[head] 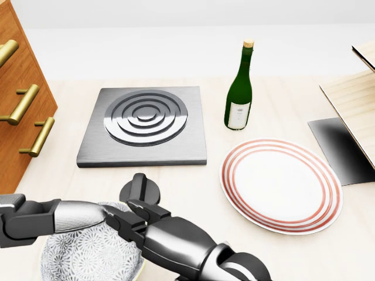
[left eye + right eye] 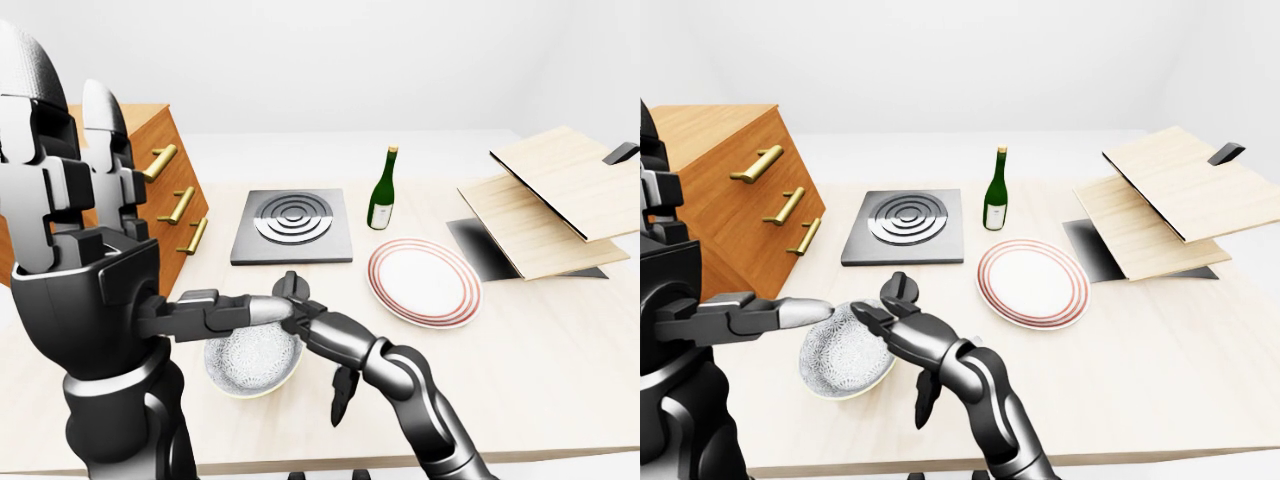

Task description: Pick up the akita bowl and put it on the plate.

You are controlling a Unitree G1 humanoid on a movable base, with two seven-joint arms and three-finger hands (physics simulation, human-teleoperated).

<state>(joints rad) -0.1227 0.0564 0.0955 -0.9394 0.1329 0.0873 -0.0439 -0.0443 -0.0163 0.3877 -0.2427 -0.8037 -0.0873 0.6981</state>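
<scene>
The akita bowl (image 2: 843,352), pale with a fine grey pattern inside, sits near the table's lower left in the right-eye view. The white plate (image 1: 281,184) with red rings lies on the table to the bowl's right. My right hand (image 2: 902,330) comes up from the bottom. Two of its fingers are at the bowl's upper right rim, and a third hangs down beside the bowl, clear of it. The fingers are spread, open. My left hand (image 2: 790,315) reaches in from the left, its fingers stretched straight over the bowl and almost meeting the right hand's fingers.
Above the bowl lies a grey stove plate (image 1: 143,123). A green wine bottle (image 1: 239,93) stands above the plate. A wooden drawer cabinet (image 1: 17,99) stands at the left. Stacked wooden boards (image 2: 560,200) overhang a dark mat (image 1: 340,146) at the right.
</scene>
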